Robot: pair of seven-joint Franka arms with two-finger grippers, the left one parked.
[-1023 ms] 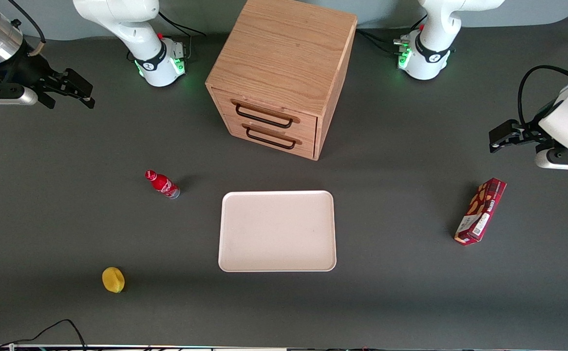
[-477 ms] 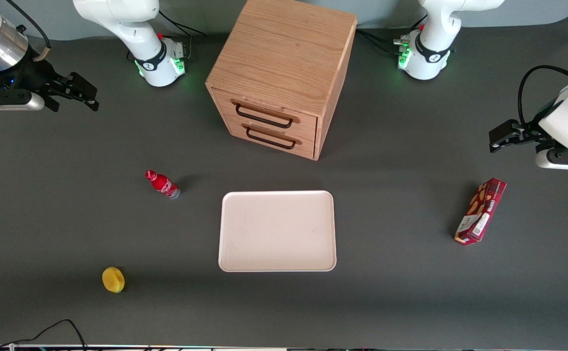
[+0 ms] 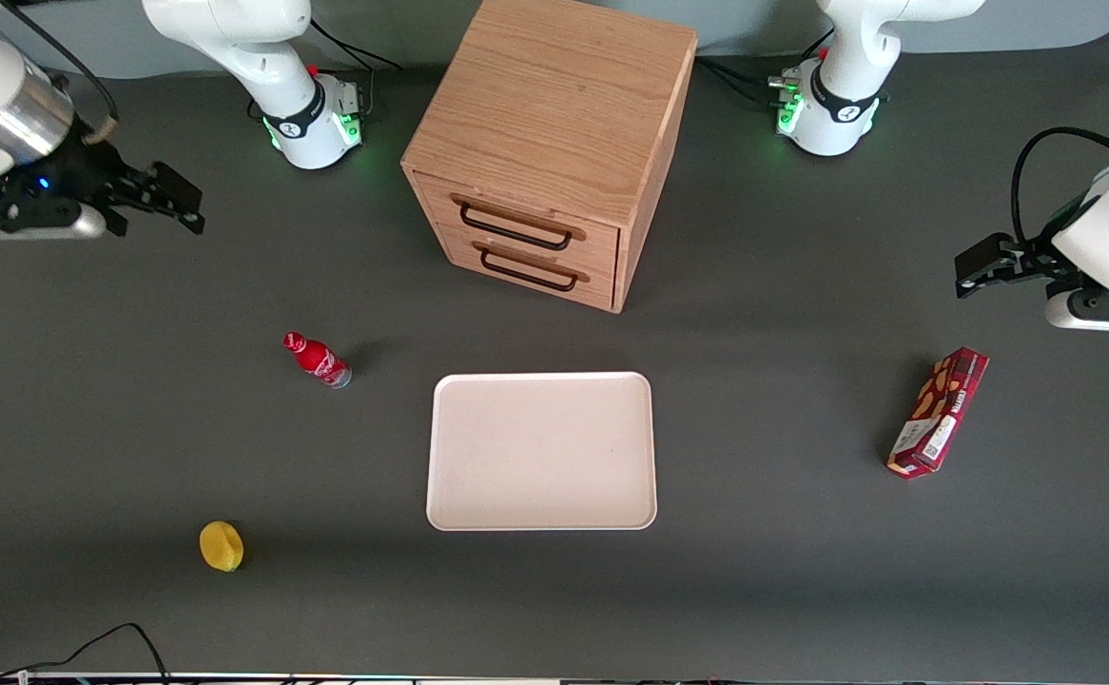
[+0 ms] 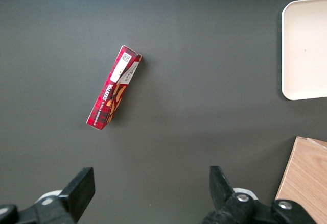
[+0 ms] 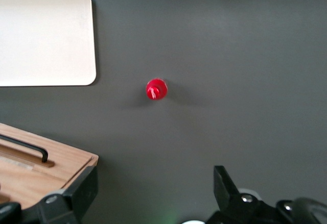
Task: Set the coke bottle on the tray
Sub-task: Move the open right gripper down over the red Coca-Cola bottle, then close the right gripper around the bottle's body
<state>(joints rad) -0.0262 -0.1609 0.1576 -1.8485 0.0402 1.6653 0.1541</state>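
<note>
Gripper is high over the table at the working arm's end, jaws wide, empty. Bottle stands upright on the table beside the tray, not touching it, well apart from the gripper.

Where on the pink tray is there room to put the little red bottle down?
Anywhere: the tray has nothing on it. The coke bottle stands upright on the table beside the tray, with bare table all around it, so the open claw, up near the working arm's end, can pass. The only bulky thing is the wooden drawer cabinet, farther from the front camera.
</note>
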